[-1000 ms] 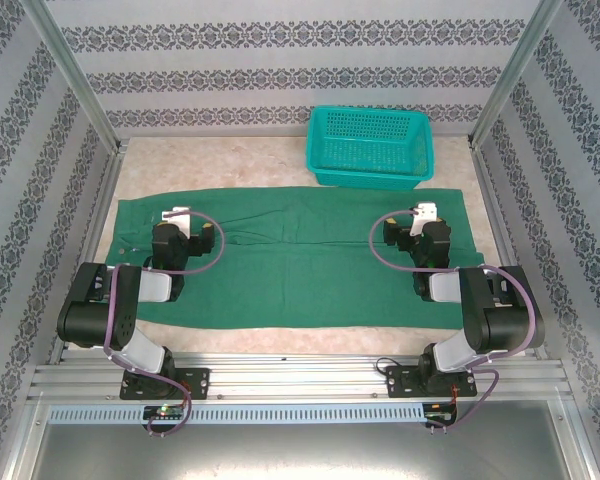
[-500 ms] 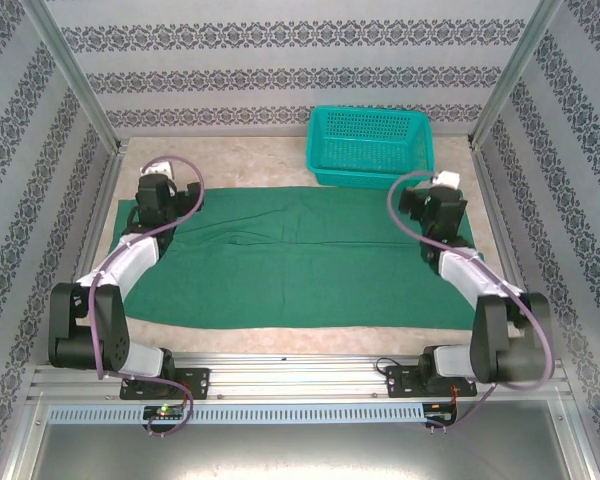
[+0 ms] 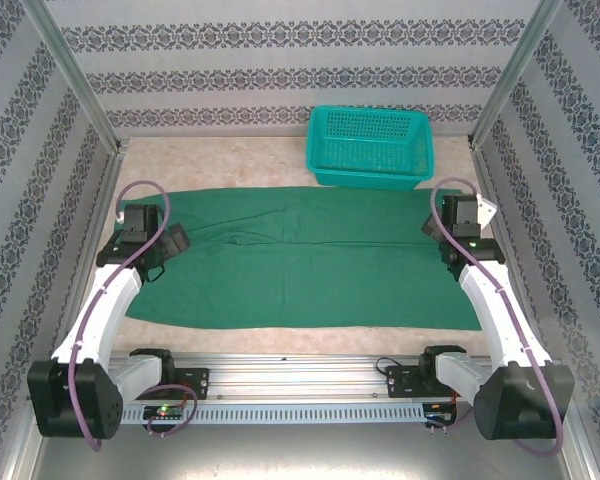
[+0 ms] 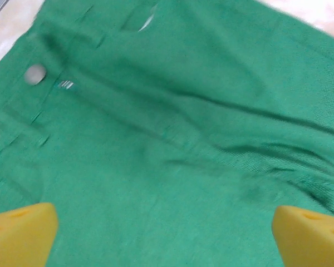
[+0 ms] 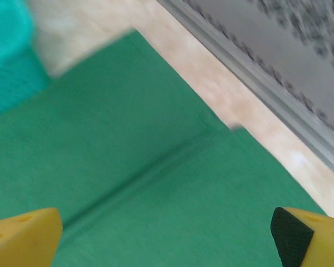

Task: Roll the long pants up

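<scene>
The long pants lie flat across the table, dark green, waist at the left and leg hems at the right. My left gripper hovers over the waist end, open. In the left wrist view its yellow fingertips stand wide apart above the pants, near the waistband button. My right gripper is over the hem end, open. The right wrist view has the pants with the two hem corners meeting bare table, and nothing between the fingertips.
A teal mesh basket stands at the back, touching the far edge of the pants, and its corner is in the right wrist view. Metal frame rails and patterned walls bound the table on both sides.
Both arms have swung outward from the middle of the pants, first toward the far edge, then to the ends: left to the waist, right to the hems. The pants lie as before.
</scene>
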You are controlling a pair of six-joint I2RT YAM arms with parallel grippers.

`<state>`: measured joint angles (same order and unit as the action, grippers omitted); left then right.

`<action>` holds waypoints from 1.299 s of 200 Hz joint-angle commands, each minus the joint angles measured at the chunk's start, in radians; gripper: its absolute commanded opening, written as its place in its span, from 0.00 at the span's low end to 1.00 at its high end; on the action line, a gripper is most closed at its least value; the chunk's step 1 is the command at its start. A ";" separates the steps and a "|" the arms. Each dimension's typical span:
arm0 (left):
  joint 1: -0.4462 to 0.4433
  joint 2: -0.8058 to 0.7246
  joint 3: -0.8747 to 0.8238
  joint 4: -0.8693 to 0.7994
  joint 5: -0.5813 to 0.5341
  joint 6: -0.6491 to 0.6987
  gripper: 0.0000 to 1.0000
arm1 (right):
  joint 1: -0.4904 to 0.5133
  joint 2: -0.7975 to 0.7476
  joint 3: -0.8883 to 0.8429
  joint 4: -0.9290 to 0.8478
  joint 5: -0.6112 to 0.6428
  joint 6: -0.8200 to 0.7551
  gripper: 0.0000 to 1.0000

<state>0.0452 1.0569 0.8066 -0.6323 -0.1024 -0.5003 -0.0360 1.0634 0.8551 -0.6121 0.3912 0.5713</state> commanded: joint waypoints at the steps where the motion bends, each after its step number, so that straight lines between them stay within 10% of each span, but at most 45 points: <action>1: 0.049 -0.041 -0.027 -0.168 -0.018 -0.123 1.00 | -0.078 -0.021 0.028 -0.198 -0.042 0.117 0.98; 155: 0.357 0.169 -0.166 -0.247 0.150 -0.320 1.00 | -0.428 0.018 -0.066 -0.256 -0.323 0.079 0.98; 260: 0.456 0.318 -0.095 -0.168 0.141 -0.252 1.00 | -0.521 0.113 -0.032 -0.330 -0.211 0.072 0.98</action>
<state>0.4911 1.3651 0.7223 -0.8307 0.0174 -0.7628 -0.5034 1.1851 0.7925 -0.8810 0.1379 0.6514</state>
